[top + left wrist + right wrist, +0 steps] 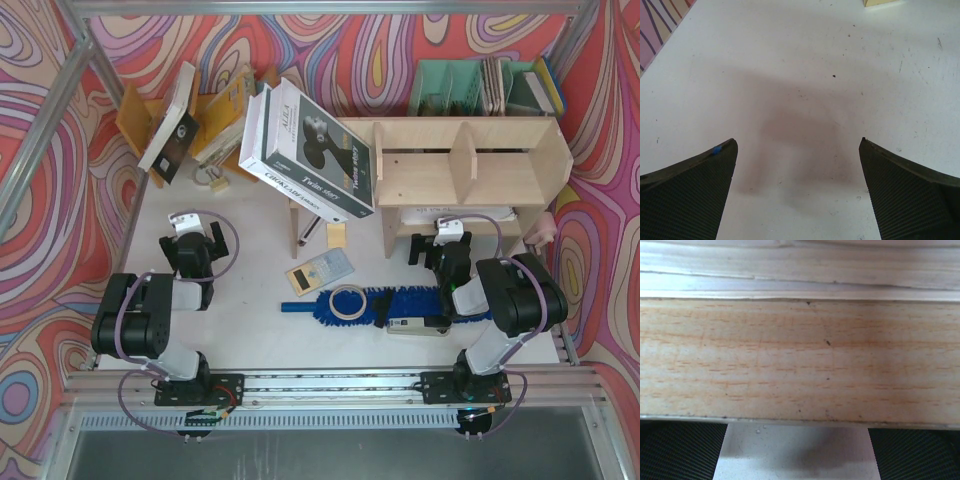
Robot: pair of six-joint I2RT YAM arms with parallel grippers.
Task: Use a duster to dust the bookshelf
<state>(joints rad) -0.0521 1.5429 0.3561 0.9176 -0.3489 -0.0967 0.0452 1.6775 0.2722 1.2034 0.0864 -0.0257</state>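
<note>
Overhead view of a white table (250, 225) with two robot arms at its near edge. Judging by this layout, dusting has not begun. The duster (405, 302), bright blue and shaggy, lies flat on the table at about 6 o'clock from the centre, its slim handle pointing toward 9 o'clock. A roll of tape (347, 302) rests on top of it. Neither arm touches it. The bookshelf (470, 165), pale plywood, stands at 2 o'clock. Picking up the duster and wiping every shelf are both left to do.

The left gripper (196, 240) hangs at 9 o'clock, jaws wide apart and empty. The right gripper (432, 250) sits just in front of the bookshelf, jaws also apart and empty.

Only the overhead view shows the duster. The left wrist view shows the left gripper (797, 145) over bare table (800, 60). The right wrist view shows the right gripper (797, 429) close against the bookshelf's (800, 360) grained front board, which the overhead view partly hides.
</note>
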